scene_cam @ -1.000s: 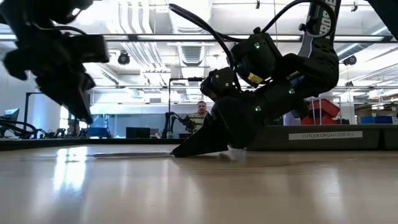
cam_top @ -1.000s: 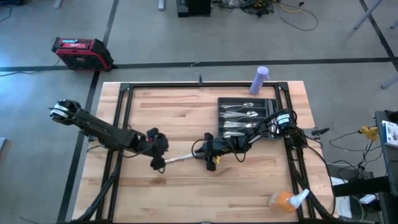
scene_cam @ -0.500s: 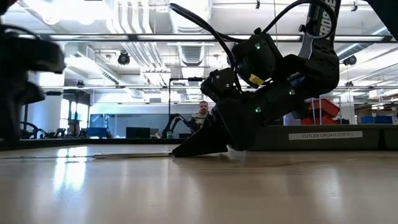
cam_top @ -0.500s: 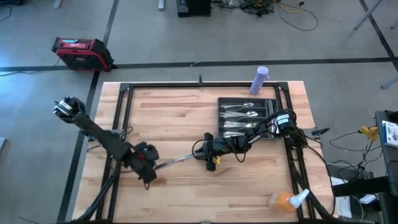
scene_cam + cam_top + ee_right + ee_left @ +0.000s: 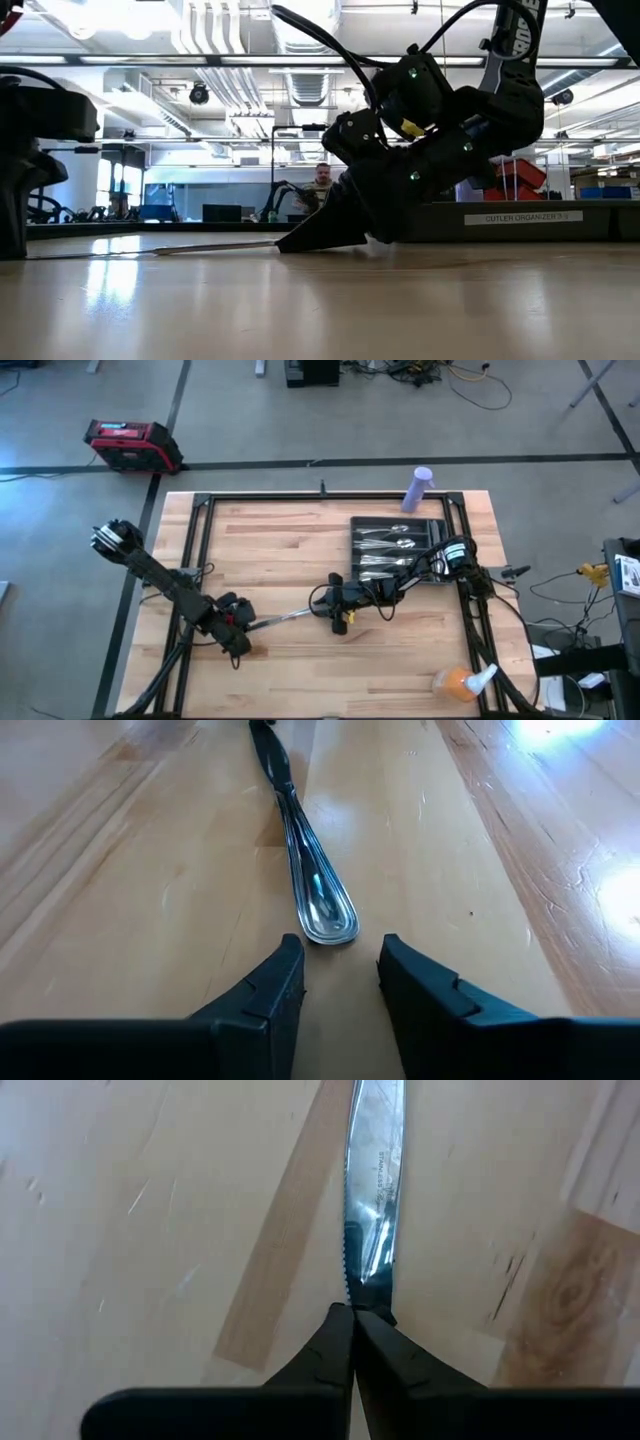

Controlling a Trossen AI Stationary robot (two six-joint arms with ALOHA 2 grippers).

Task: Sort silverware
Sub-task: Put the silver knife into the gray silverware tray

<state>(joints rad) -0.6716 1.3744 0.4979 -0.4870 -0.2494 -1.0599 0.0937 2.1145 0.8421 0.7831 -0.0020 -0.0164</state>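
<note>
One knife [image 5: 290, 617] flat on the table [image 5: 280, 550], between both claws. Handle end just ahead of the right gripper [image 5: 341, 965], fingers spread, nothing held. Blade tip in the left gripper [image 5: 352, 1330], fingers closed on it. Other silverware [image 5: 385, 552] in the tray [image 5: 440, 530], behind the right claw.

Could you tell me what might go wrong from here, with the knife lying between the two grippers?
The left gripper looks shut at the tip of the knife, with only a little blade between its fingers, so a pull may slip off the serrated blade. The right gripper is open just short of the knife handle's end; closing now could miss it or nudge it. If both grippers act together, the knife could twist on the table.
</note>
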